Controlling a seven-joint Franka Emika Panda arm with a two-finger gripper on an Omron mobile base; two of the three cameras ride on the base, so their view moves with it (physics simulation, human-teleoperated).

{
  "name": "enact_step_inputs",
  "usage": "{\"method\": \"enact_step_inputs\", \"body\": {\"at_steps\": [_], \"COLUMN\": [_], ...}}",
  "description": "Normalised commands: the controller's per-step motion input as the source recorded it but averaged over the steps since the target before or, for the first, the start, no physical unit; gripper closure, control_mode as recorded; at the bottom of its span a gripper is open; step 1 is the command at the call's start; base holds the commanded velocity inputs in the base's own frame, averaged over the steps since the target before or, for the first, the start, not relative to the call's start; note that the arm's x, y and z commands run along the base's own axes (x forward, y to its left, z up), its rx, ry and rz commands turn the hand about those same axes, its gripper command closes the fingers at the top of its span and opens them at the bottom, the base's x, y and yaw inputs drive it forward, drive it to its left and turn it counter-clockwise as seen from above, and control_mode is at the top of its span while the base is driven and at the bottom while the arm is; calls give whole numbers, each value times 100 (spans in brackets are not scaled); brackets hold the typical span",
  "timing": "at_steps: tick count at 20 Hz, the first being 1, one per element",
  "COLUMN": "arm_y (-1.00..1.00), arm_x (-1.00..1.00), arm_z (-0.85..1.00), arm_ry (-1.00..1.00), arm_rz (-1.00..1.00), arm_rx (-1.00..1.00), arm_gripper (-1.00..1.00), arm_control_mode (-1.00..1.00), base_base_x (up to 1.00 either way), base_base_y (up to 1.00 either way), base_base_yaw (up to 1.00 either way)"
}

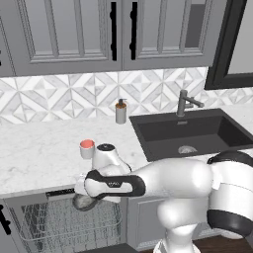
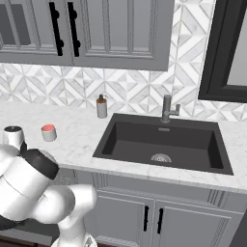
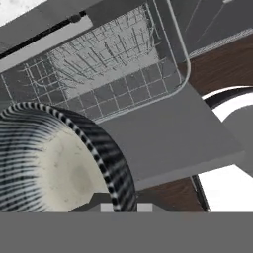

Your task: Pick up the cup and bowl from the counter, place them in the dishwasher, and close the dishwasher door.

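The counter (image 1: pixel 44 153) is a long white marble top with faint grey veins, and a rectangular black sink (image 1: pixel 192 131) is set into it, with a grey metal tap (image 1: pixel 185 104) behind. The cup (image 1: pixel 87 148) is a small grey cylinder with a red-pink inside; it stands upright on the counter, near the front edge, left of the sink. A taller grey soap dispenser (image 1: pixel 121 111) with a pump stands further back, by the patterned tile wall. Under the counter the dishwasher (image 1: pixel 62 193) is open: its rack (image 1: pixel 59 222) of thin grey wire is pulled out, and the flat dark grey door (image 3: pixel 168 138) lies folded down, seen in the hand view over a brown wooden floor (image 3: pixel 217 64). The bowl (image 1: pixel 83 201) is round and shallow, dark grey with pale stripes outside and striped dark and pale inside, with a cream bottom. It is off the counter, held just below the counter edge and above the wire rack, tilted on its side so the hollow faces the hand camera. The white arm bends low and reaches to the left, with the forearm almost horizontal in front of the counter edge. The gripper (image 1: pixel 81 190) is at the bowl's rim; the bowl hangs in the air there, so the fingers seem closed on its rim, though the fingertips themselves are mostly hidden behind it.
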Motion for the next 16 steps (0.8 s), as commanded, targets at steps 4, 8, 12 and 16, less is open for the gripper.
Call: {"method": "enact_step_inputs", "body": {"at_steps": [4,8,12,16], "arm_y": [-12,41,55,33], "arm_x": [-70,-1,4,27], "arm_z": [-20,-55,-55,-40], "arm_ry": [18,2,3,-2], "arm_rz": [-24,-28,-27,-20], "arm_rx": [0,-1,-17,-15], "arm_gripper": [100,100,100,100], "arm_control_mode": [-100,-100,-100,-100], "base_base_x": [0,0,0,0], "base_base_y": [0,0,0,0], "base_base_yaw": [0,0,0,0]}}
